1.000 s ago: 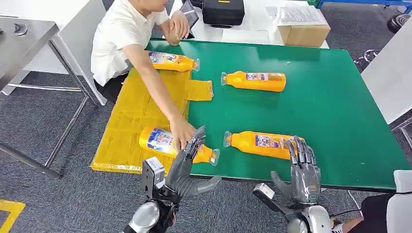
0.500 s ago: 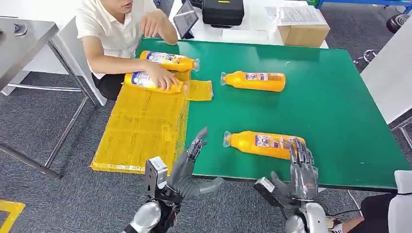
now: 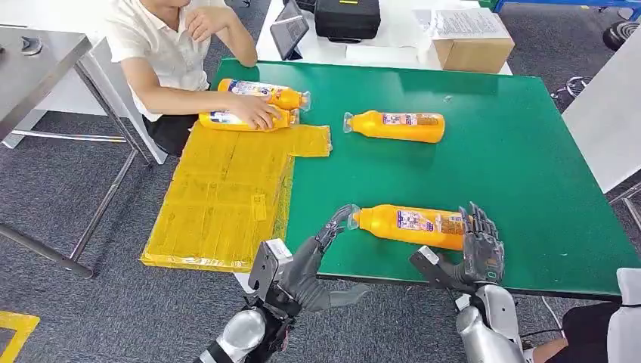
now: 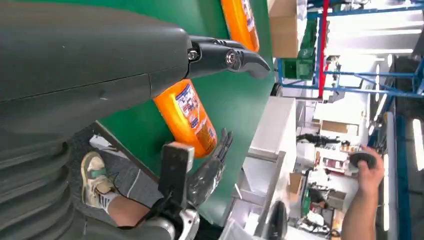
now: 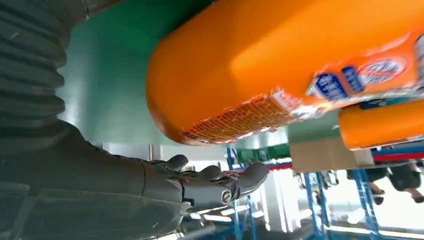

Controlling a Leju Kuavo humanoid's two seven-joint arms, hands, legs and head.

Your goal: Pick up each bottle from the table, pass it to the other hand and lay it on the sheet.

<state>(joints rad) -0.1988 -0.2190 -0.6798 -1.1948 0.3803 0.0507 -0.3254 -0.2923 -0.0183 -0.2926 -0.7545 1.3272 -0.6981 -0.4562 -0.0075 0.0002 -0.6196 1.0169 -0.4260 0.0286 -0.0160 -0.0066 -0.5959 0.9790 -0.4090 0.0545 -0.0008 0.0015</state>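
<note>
An orange bottle (image 3: 408,224) lies on its side near the front edge of the green table (image 3: 514,174), cap pointing left. My right hand (image 3: 480,246) is open, with its fingers up against the bottle's base (image 5: 285,65) and not closed around it. Spread and open, my left hand (image 3: 314,261) has its fingertips just short of the cap. The left wrist view shows this bottle (image 4: 187,117) with my right hand (image 4: 207,170) beyond it. A second bottle (image 3: 397,126) lies mid-table. The yellow sheet (image 3: 219,189) hangs over the table's left side, with two bottles (image 3: 261,93) at its far end.
A person sits at the far left corner, one hand (image 3: 253,113) resting on the nearer sheet bottle. Behind the table are a tablet (image 3: 289,32), a black case (image 3: 346,18) and a cardboard box (image 3: 470,41). A grey metal table (image 3: 38,60) stands left.
The person carried a bottle from the sheet's near end to its far end beside the other. My left hand swung right toward the near bottle's cap. My right hand moved forward to its base.
</note>
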